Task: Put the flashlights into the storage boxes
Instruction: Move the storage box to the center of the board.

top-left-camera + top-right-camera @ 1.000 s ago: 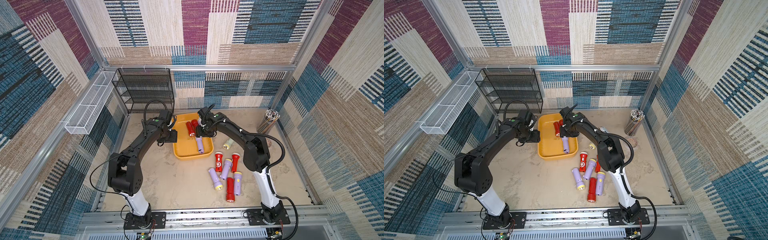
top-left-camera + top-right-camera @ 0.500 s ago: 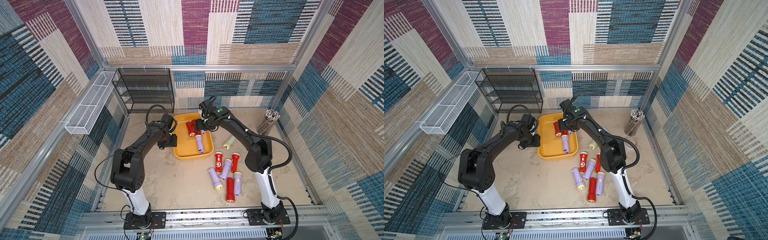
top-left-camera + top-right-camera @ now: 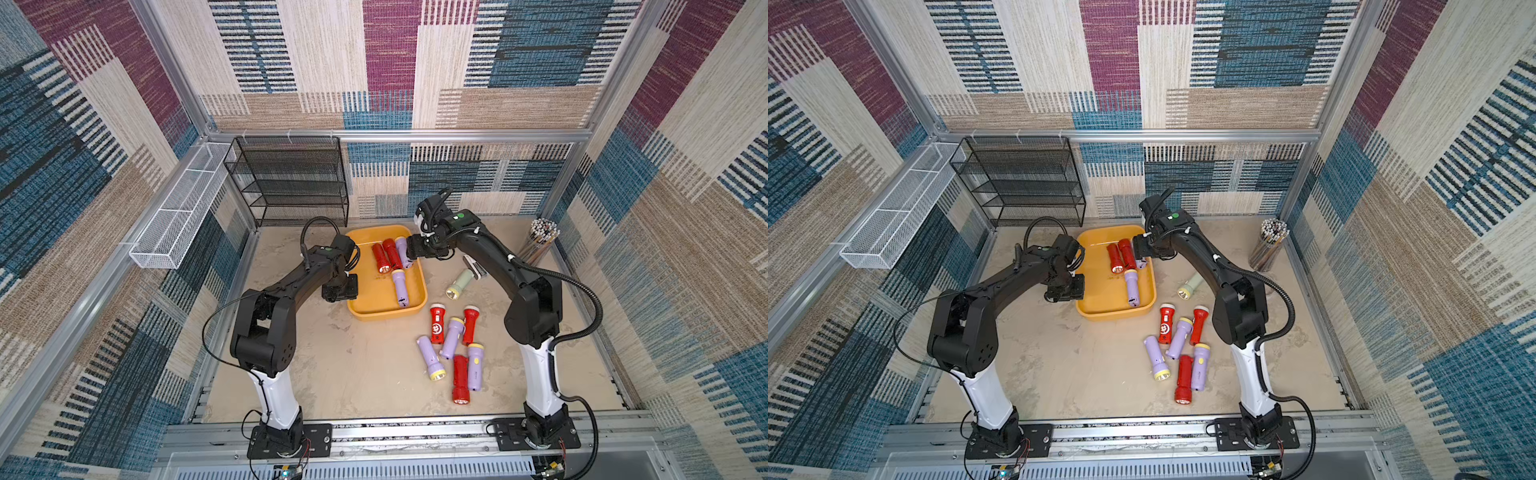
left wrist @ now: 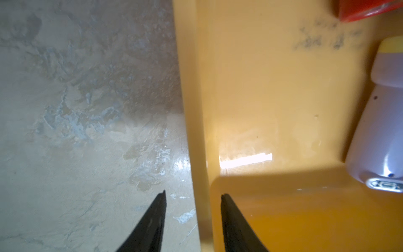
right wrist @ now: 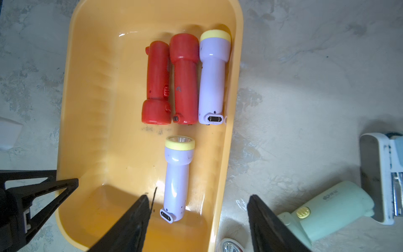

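Looking down in both top views, you find the yellow-orange tray [image 3: 382, 315] on the worktop [image 3: 332, 374], between the two arms. Four flashlights lie inside it. A red flashlight [image 5: 156, 83], a second red one [image 5: 184, 78] and a lilac one [image 5: 212, 76] lie side by side and touching in the far half, the lilac one just beside the tray's right wall. Another lilac flashlight [image 5: 177, 174] lies alone nearer the middle, its yellow head pointing toward those three.

The left gripper [image 4: 193, 194] stands at the tray's left long wall. Its fingers are spread and straddle the rim: one over the worktop, one over the tray's inside, with a gap showing on each side. They pinch nothing.

The right gripper [image 5: 198, 196] hangs above the tray's right rim at the far end. Its fingers are spread, with nothing between them.

The pale green flashlight [image 3: 457, 284] lies on the worktop right of the tray, its tail end against the grey stapler-like object [image 3: 473, 266]. A cluster [image 3: 452, 343] of three red and three lilac ones lies in front of the tray, toward the right arm.
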Robot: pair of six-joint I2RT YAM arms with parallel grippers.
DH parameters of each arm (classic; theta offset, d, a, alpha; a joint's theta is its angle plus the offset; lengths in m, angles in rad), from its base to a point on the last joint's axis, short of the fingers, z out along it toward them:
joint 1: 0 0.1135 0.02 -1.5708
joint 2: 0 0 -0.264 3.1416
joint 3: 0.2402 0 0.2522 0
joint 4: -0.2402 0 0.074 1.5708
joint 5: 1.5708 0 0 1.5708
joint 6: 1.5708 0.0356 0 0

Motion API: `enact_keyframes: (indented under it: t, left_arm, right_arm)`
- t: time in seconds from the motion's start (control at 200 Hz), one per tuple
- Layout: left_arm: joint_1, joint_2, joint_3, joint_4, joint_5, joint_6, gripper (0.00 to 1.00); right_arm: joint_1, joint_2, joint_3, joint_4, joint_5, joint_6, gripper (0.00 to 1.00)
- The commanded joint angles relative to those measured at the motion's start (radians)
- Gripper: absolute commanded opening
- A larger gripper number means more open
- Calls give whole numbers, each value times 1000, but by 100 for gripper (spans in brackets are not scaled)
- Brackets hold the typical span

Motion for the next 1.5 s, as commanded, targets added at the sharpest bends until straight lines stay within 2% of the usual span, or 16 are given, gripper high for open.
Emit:
enact_keyframes:
  t: [0.0, 0.095, 0.316, 0.521, 1.097, 1.492]
  left_arm:
    - [1, 1, -9, 7, -23, -10, 36]
    - [1, -1, -12, 10, -30, -16, 28]
    - [0, -5, -39, 32, -36, -31, 22]
    - [0, -35, -88, 33, -42, -31, 15]
    - [0, -192, -246, -24, -73, -26, 9]
    - [0, -299, -322, -80, -93, -38, 9]
  right_arm:
    - [-15, -13, 1, 34, -15, -29, 74]
    - [-26, -5, 20, 26, -18, -40, 74]
    - [-41, 30, 102, -2, -38, -58, 74]
    - [-43, 24, 77, 9, -48, -58, 74]
    - [-52, -26, -63, 87, -71, -54, 74]
    - [-64, -35, -92, 99, -72, -68, 74]
